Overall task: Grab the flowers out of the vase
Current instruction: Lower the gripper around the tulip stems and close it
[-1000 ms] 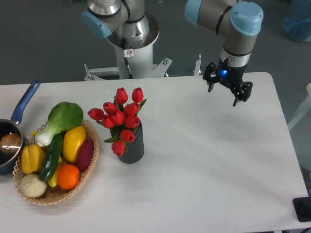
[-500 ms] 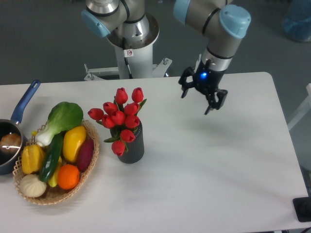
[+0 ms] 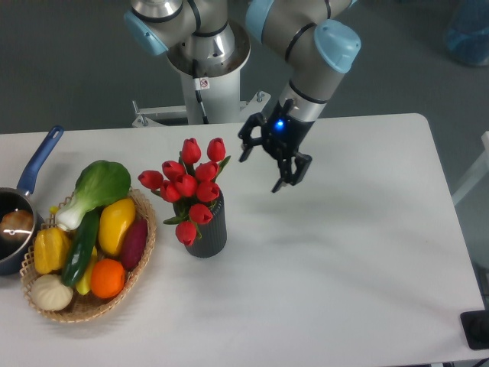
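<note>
Now further left than half a second ago: gripper [image 3: 263, 170] shifted from mid-surface toward the flowers [image 3: 187, 183], hanging just right of the buds, apart from them. Fingers [image 3: 246, 150] spread, holding nothing. Flowers unmoved, upright in the vase [image 3: 208, 229] on the white surface [image 3: 344, 260], beside the basket [image 3: 141, 248] of produce. Pot [image 3: 19, 222] at far left as before.

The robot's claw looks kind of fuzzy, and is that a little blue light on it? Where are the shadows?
In the camera view, the gripper is slightly blurred and a blue light glows on its wrist; soft, faint shadows lie on the white table right of the vase and below the gripper; no harsh glare.
</note>
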`<state>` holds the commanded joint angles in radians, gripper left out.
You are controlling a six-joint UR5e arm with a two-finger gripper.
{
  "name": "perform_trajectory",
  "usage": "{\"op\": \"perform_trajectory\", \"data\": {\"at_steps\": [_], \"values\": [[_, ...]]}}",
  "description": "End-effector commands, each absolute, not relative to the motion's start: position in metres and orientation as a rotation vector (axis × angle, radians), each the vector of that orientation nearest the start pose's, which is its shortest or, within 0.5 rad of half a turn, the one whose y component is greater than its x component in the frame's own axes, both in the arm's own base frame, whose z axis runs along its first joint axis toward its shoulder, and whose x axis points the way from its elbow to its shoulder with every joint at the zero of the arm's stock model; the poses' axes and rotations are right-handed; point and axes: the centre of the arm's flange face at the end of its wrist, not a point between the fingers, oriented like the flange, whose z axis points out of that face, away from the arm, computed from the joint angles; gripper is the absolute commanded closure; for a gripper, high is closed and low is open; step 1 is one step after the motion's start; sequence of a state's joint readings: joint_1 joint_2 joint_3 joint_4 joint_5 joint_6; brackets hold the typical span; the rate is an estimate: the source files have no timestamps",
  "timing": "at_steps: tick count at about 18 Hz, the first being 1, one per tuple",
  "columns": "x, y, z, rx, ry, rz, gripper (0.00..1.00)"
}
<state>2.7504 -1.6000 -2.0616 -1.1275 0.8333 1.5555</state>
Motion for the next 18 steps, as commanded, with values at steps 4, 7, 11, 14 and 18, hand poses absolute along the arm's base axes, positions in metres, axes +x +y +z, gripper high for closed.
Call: {"op": "perform_trajectory", "data": {"at_steps": [4,7,11,14,18], "values": [[-0.321,0.356,0.323,-2.32,0.381,-0.348,0.0],[-0.314,0.362,0.332,-2.232,0.347,-0.388,0.0],[-0.308,0.374,0.332,-2.161,0.339,-0.422,0.0],[-0.306,0.379,0.331,-2.136,0.342,-0.43,0.0],[-0.306,0.38,0.33,-2.135,0.342,-0.434,0.12]]}}
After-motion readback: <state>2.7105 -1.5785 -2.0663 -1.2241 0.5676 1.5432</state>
